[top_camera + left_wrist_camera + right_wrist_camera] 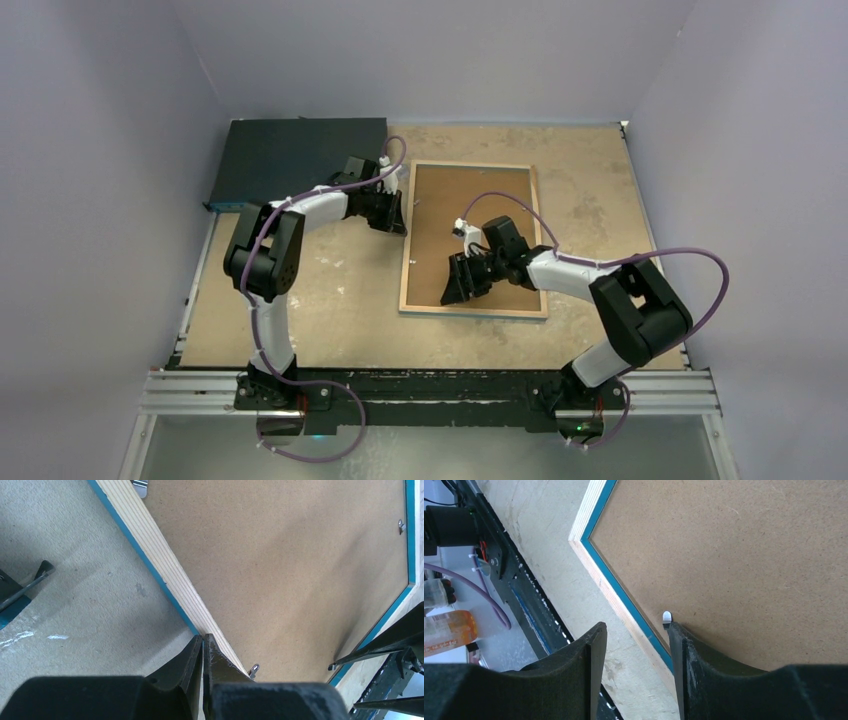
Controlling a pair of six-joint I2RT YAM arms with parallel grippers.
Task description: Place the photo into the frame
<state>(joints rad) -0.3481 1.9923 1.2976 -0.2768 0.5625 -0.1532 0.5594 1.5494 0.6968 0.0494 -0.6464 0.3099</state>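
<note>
the photo is not visible in any view. if it is already loaded it sits hidden under the brown backing board [480, 205], and i cannot tell that from here. the frame [470, 166] lies face down on the bench [330, 300], its light wood rim up and a thin blue edge showing around the board seated inside it. that orientation makes sense, since the back is where the board gets locked down.

the right hand [635, 630] is spread, one finger over the bench side of the rim and the other over the board, right beside a small metal tab [667, 616] near the frame's near-left corner. it looks placed to work that tab over the board.

the left hand [202, 640] has its fingers pressed together with nothing between them, the tips at the wood rim on the frame's left edge about midway along. i judge this is a brace so the frame does not slide while the other hand pushes.

a dark flat box [300, 155] lies at the far left, just beside the left arm.
</note>
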